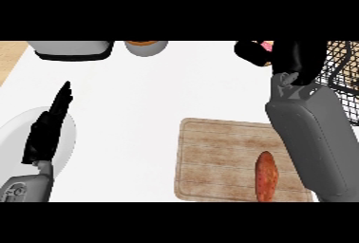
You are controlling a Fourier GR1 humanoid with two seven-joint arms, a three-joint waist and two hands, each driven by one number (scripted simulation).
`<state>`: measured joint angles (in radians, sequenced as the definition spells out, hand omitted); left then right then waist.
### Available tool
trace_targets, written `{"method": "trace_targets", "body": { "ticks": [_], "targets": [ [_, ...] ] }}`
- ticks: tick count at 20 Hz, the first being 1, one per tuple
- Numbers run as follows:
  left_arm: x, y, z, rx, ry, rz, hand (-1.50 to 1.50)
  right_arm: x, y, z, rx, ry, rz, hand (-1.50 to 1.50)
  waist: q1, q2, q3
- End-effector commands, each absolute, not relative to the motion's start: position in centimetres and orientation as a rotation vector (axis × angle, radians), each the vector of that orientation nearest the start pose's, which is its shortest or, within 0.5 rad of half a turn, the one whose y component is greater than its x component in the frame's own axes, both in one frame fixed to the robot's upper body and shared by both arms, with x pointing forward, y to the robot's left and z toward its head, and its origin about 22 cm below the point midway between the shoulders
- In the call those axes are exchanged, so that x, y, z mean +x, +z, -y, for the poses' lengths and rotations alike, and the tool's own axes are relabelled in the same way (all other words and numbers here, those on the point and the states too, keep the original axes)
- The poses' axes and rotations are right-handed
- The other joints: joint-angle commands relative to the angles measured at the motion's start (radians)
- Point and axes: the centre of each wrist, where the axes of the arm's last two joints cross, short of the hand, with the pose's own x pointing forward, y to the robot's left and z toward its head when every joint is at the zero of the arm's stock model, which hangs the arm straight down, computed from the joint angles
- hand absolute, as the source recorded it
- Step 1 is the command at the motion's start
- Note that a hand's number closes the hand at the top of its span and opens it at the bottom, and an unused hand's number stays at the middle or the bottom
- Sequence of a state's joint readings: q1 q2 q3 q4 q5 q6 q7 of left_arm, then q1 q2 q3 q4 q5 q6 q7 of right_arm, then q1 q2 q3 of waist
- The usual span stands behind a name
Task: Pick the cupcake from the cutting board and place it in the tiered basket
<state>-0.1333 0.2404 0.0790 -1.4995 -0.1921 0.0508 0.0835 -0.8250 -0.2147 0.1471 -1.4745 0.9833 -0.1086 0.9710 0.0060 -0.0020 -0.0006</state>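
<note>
The cupcake (266, 46) shows only as a sliver of pink at the far right of the tabletop (175, 85), held in our right hand (280, 54), whose fingers curl round it and hide most of it, just beside the black wire tiered basket (342, 66) at the far right corner. Nearest to us, a wooden cutting board (217, 156) lies at the near right edge and carries a reddish-brown sausage-like food (266, 176) at its near right part. Near the left edge our left hand (48, 130) rests with straight fingers over a white plate (67, 147), holding nothing. Along the far edge stand a grey appliance (70, 49) and a grey bowl (146, 47).
</note>
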Motion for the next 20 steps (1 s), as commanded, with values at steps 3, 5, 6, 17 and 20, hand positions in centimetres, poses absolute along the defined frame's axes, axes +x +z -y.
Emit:
{"method": "trace_targets", "body": {
  "ticks": [3,5,6,17,20],
  "targets": [
    [27.7,2.7,-30.7,0.44,-0.236,1.531,0.0,35.6,27.0,17.5,-1.366,0.306,1.346,1.5,-0.009,0.001,0.0],
    [28.6,3.5,-29.5,0.431,-0.231,1.518,0.0,35.8,27.8,17.4,-1.32,0.337,1.326,1.5,-0.006,0.001,0.0],
    [27.6,3.2,-29.8,0.42,-0.229,1.534,0.0,36.0,28.8,19.0,-1.297,0.346,1.351,1.5,-0.004,0.001,0.0],
    [27.6,2.2,-29.6,0.427,-0.237,1.534,0.0,39.8,25.6,26.4,-1.472,0.445,1.264,1.5,0.003,0.006,0.0],
    [27.8,3.7,-29.0,0.421,-0.247,1.547,0.0,40.7,25.5,27.0,-1.592,0.496,1.154,1.5,0.011,0.005,0.0]
  ]
}}
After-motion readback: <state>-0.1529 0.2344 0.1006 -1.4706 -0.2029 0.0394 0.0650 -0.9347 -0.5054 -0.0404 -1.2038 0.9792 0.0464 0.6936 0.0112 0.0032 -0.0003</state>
